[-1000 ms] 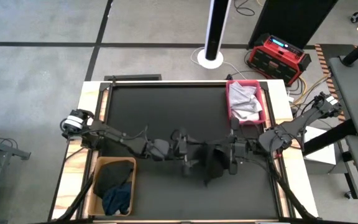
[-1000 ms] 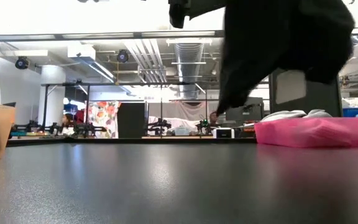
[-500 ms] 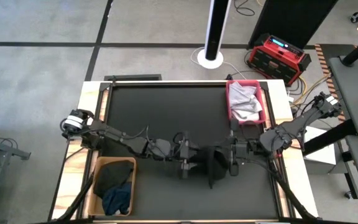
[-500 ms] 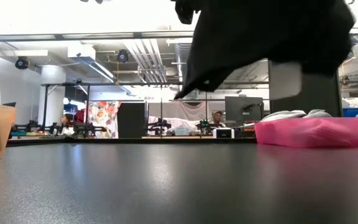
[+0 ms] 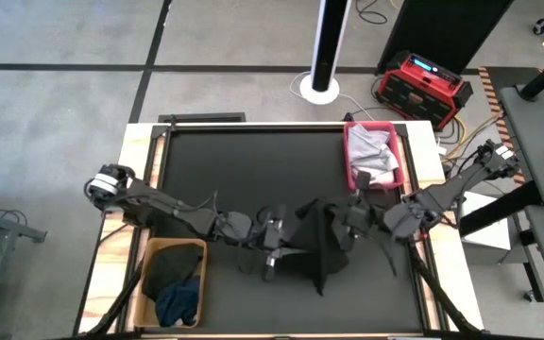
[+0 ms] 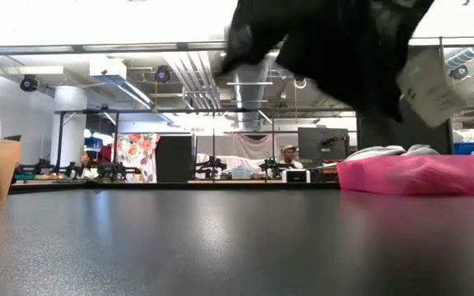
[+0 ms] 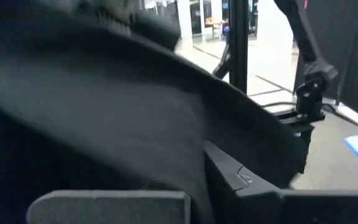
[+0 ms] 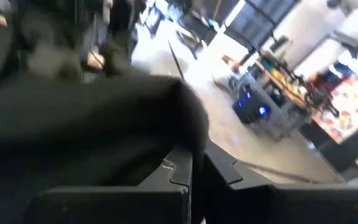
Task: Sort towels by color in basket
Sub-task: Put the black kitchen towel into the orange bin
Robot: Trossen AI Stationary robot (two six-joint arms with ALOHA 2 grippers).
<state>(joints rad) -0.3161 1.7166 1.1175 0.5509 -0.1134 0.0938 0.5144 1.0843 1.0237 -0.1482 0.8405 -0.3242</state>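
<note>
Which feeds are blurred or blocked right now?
High view: sharp, black towel stretched between both arms. Low view: towel smeared by motion, table glossy with reflections. Both wrist views: soft and mostly filled by dark cloth.

Overhead view evenly lit, sharp, shadows soft. Low view: bright ceiling lights (image 6: 179, 123) behind are blowing out the top edge and glaring off the desk (image 6: 220, 247); the hanging black towel (image 6: 336, 49) is smearing with motion blur. Both wrist views dim, blurred, backgrounds overexposed.
</note>
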